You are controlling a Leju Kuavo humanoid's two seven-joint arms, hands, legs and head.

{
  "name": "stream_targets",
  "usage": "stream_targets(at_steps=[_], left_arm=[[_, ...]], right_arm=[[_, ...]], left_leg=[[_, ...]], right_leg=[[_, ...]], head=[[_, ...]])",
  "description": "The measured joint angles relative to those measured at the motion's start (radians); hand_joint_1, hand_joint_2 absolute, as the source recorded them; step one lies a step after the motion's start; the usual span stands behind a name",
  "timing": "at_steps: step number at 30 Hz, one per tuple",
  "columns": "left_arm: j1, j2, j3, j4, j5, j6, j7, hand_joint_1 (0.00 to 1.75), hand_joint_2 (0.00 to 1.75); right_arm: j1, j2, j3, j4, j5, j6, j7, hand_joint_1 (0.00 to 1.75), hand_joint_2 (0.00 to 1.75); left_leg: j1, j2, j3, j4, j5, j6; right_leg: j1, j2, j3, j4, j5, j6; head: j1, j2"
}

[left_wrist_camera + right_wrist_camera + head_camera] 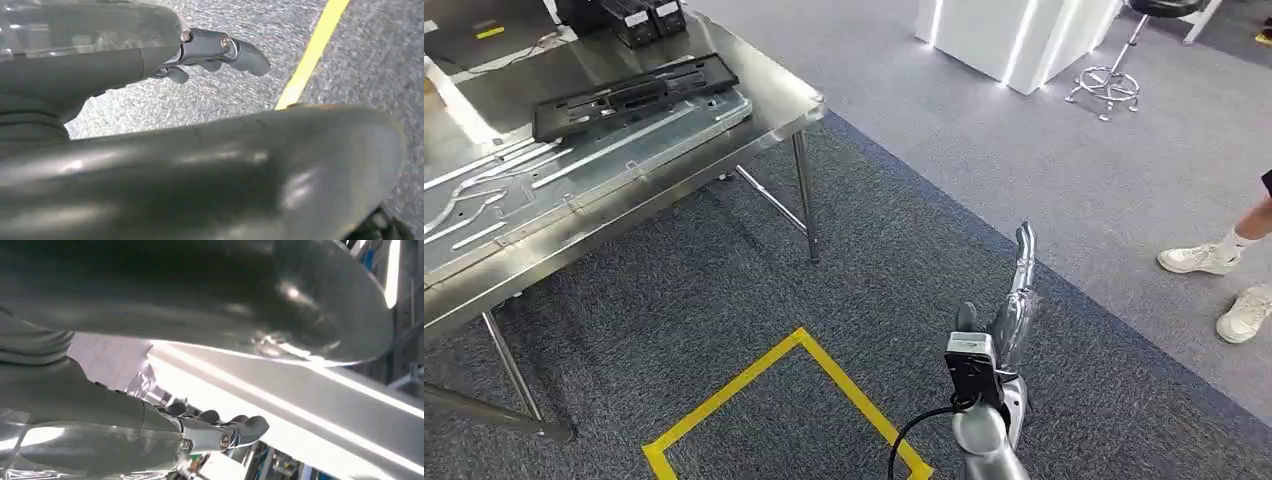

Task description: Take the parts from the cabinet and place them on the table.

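Mostly my wrist views are blocked by blurred grey casing. Right hand (1016, 300) is raised beside the yellow floor tape (824, 365), fingers straight, released, holding nothing. Left hand (210, 50) hangs over carpet, fingers loosely extended, empty. Black part (634, 92) lies on the counter (784, 105), atop a silver panel (574, 165).

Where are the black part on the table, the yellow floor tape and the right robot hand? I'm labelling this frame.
black part (634, 92), head view, middle of its top face.
yellow floor tape (849, 388), head view, right-hand strip.
right robot hand (1016, 300), head view, silver fingers.
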Motion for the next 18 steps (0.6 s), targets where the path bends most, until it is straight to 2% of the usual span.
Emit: stream_targets(at_steps=[1,2,3,4,5,6,7,8,9,10,11,12,13,14,15,16,17,18], left_arm=[[0.001,0.0,0.0,0.0,0.0,0.0,0.0,0.0,0.0],[0.004,0.0,-0.001,0.0,0.0,0.0,0.0,0.0,0.0],[0.006,0.0,-0.003,0.0,-0.003,0.0,0.0,0.0,0.0],[0.007,0.0,-0.006,0.0,-0.005,-0.001,0.001,0.0,0.0],[0.006,0.0,-0.008,0.0,-0.01,-0.004,0.002,0.0,0.0],[0.006,0.0,-0.011,0.0,-0.012,-0.007,0.002,0.0,0.0],[0.005,0.0,-0.015,0.0,-0.014,-0.007,0.003,0.0,0.0],[0.004,0.0,-0.018,0.0,-0.014,-0.008,0.003,0.0,0.0],[0.002,0.0,-0.019,0.0,-0.014,-0.009,0.003,0.0,0.0],[0.0,0.003,-0.02,0.0,-0.013,-0.009,0.003,0.0,0.0],[0.001,0.003,-0.021,0.0,-0.013,-0.009,0.0,0.0,0.0],[0.001,0.003,-0.021,0.0,-0.012,-0.009,-0.001,0.0,0.0],[0.001,0.003,-0.021,0.0,-0.011,-0.01,-0.002,0.0,0.0],[0.001,0.003,-0.021,0.0,-0.01,-0.01,-0.002,0.0,0.0],[-0.001,0.0,-0.021,0.0,-0.009,-0.01,-0.003,0.0,0.0],[-0.001,0.002,-0.021,0.0,-0.009,-0.01,-0.004,0.0,0.0],[0.0,0.002,-0.021,0.0,-0.008,-0.009,-0.005,0.0,0.0],[0.005,0.002,-0.021,0.0,-0.002,-0.01,-0.007,0.0,0.0]], right_arm=[[-0.002,0.0,-0.002,0.001,0.0,0.0,0.0,0.0,0.0],[-0.002,0.002,-0.002,0.002,0.0,0.0,0.0,0.0,0.0],[-0.001,0.005,-0.003,0.004,0.0,0.0,0.0,0.0,0.0],[0.0,0.005,-0.004,0.005,0.0,0.0,0.0,0.0,0.0],[0.003,0.005,-0.006,0.006,0.001,0.0,0.0,0.0,0.0],[0.005,0.005,-0.01,0.006,0.001,0.0,0.0,0.0,0.0],[0.008,0.005,-0.012,0.006,0.001,0.0,0.0,0.0,0.0],[0.008,0.005,-0.014,0.006,-0.002,0.0,0.002,0.0,0.0],[0.008,0.005,-0.016,0.006,-0.005,0.0,0.009,0.0,0.0],[0.008,0.005,-0.018,0.007,-0.013,0.0,0.018,0.0,0.0],[0.006,0.005,-0.019,0.011,-0.027,0.0,0.029,0.0,0.0],[0.004,0.004,-0.021,0.019,-0.038,0.0,0.036,0.0,0.0],[0.004,0.004,-0.025,0.026,-0.047,0.0,0.037,0.0,0.0],[0.004,0.002,-0.031,0.034,-0.057,0.0,0.034,0.0,0.0],[0.003,-0.002,-0.038,0.039,-0.06,0.0,0.03,0.0,0.0],[-0.001,-0.003,-0.041,0.044,-0.07,0.0,0.03,0.0,0.0],[-0.007,-0.005,-0.043,0.053,-0.088,0.0,0.038,0.0,0.0],[-0.012,-0.007,-0.045,0.069,-0.111,0.0,0.047,0.0,0.0]], left_leg=[[0.0,-0.044,-0.019,0.041,-0.051,-0.002],[0.0,-0.069,-0.042,0.11,-0.108,-0.001],[0.0,-0.081,-0.068,0.197,-0.159,0.001],[0.0,-0.083,-0.089,0.268,-0.188,0.003],[-0.001,-0.083,-0.093,0.305,-0.19,0.008],[-0.002,-0.084,-0.077,0.297,-0.169,0.013],[-0.003,-0.085,-0.036,0.244,-0.129,0.019],[-0.005,-0.093,0.02,0.16,-0.093,0.027],[-0.007,-0.118,0.08,0.07,-0.075,0.036],[-0.01,-0.16,0.122,-0.005,-0.102,0.048],[-0.008,-0.163,0.14,-0.037,-0.104,0.045],[-0.014,-0.154,0.135,-0.038,-0.104,0.046],[-0.018,-0.145,0.135,-0.036,-0.102,0.05],[-0.015,-0.134,0.135,-0.045,-0.091,0.057],[-0.005,-0.119,0.138,-0.054,-0.078,0.06],[-0.008,-0.112,0.132,-0.059,-0.071,0.066],[-0.01,-0.097,0.126,-0.059,-0.066,0.073],[-0.012,-0.084,0.12,-0.059,-0.061,0.072]], right_leg=[[0.001,0.009,-0.012,0.0,0.009,-0.009],[0.004,0.017,-0.023,0.0,0.018,-0.015],[0.01,0.028,-0.038,0.0,0.028,-0.019],[0.013,0.04,-0.052,0.001,0.038,-0.02],[0.018,0.053,-0.066,0.002,0.049,-0.02],[0.02,0.065,-0.078,0.002,0.058,-0.02],[0.023,0.078,-0.09,0.003,0.068,-0.02],[0.024,0.091,-0.1,0.004,0.077,-0.018],[0.023,0.102,-0.107,0.006,0.085,-0.016],[0.023,0.109,-0.114,0.007,0.091,-0.011],[0.023,0.116,-0.117,0.009,0.099,-0.006],[0.02,0.125,-0.117,0.008,0.106,0.002],[0.016,0.134,-0.118,0.004,0.113,0.01],[0.022,0.147,-0.12,0.0,0.12,0.019],[0.015,0.138,-0.125,0.009,0.118,0.018],[0.021,0.095,-0.141,0.038,0.084,0.023],[0.019,0.068,-0.168,0.099,0.036,0.03],[0.015,0.055,-0.203,0.187,-0.013,0.037]], head=[[-0.001,0.0],[-0.001,0.0],[-0.001,0.0],[-0.001,0.0],[0.0,0.0],[-0.001,0.0],[-0.001,0.0],[-0.001,0.0],[-0.001,0.0],[-0.001,0.0],[0.001,0.0],[0.0,0.0],[-0.001,0.0],[0.0,0.0],[-0.001,0.0],[0.004,0.0],[0.009,0.0],[0.009,0.0]])
